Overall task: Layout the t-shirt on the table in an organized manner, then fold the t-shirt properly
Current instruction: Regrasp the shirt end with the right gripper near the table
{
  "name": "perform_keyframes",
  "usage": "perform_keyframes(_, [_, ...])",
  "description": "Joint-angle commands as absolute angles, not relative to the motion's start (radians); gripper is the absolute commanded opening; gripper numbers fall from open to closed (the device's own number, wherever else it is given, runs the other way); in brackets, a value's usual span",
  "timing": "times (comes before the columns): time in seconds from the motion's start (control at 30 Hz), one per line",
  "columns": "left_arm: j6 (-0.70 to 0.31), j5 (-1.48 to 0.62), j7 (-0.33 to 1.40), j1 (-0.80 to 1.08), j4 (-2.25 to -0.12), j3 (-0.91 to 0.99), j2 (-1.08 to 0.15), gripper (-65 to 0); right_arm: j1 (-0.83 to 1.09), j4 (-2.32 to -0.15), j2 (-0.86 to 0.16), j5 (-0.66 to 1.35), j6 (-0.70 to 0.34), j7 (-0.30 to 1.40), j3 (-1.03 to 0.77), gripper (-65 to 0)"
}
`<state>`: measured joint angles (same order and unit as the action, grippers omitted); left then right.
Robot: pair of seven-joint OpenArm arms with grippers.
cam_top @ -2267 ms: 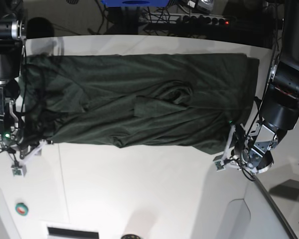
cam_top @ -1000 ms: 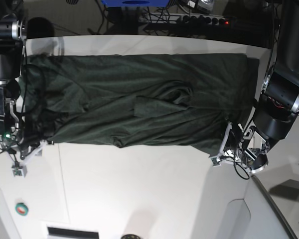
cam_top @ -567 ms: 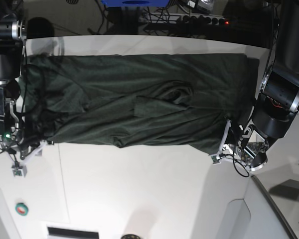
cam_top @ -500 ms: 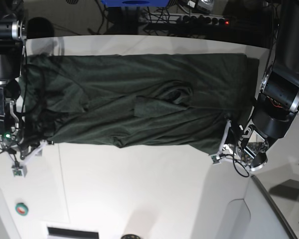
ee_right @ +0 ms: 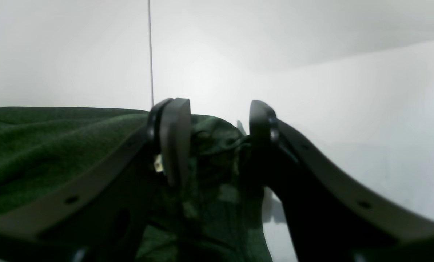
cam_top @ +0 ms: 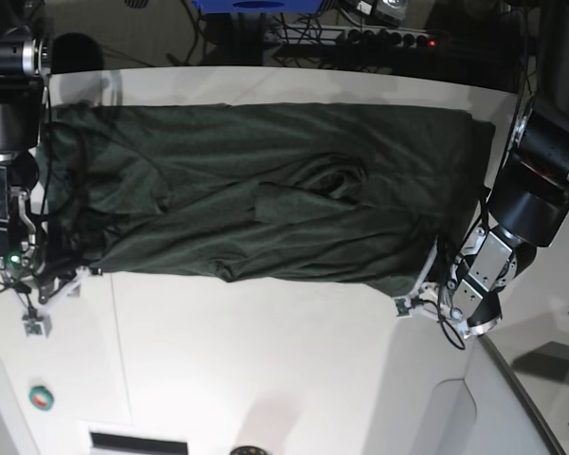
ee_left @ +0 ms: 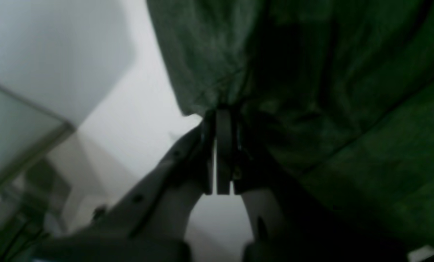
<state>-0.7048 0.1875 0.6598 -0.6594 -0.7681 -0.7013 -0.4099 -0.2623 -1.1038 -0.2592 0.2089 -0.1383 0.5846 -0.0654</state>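
1. Already the t-shirt [cam_top: 266,190] lies spread across the table [cam_top: 266,360], still wrinkly mid-body.
2. Left gripper [ee_left: 220,112] pinches its near-right corner; right gripper [ee_right: 217,123] sits part open around bunched cloth at the near-left.
3. Folding apparently remains undone.
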Motion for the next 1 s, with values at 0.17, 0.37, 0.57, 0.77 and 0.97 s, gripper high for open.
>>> perform_keyframes(0.17, [-0.698,0.196,0.687,-0.642,-0.875,-0.584,-0.429,-65.0,-0.289,-1.119,-0.271,0.209,-0.136,0.565,-0.068,-39.9])
perform_keyframes(0.37, [-0.698,0.274,0.687,-0.507,-1.069,-0.387,-0.447,-65.0,-0.289,-1.121,-0.271,0.209,-0.136,0.561,-0.068,-39.9])
perform_keyframes(0.57, [-0.698,0.424,0.685,-0.372,-1.127,-0.289,-0.420,-65.0,-0.292,-1.119,-0.252,0.211,-0.136,0.559,-0.068,-36.6])
perform_keyframes(0.77, [-0.698,0.433,0.684,-0.329,-1.132,-0.237,-0.414,-65.0,-0.340,-1.013,-0.257,0.211,-0.136,0.561,0.010,-31.1])
perform_keyframes(0.97, [-0.698,0.433,0.684,-0.317,-1.132,-0.236,-0.414,-65.0,-0.386,-0.874,-0.260,0.211,-0.136,0.559,0.082,-30.9])
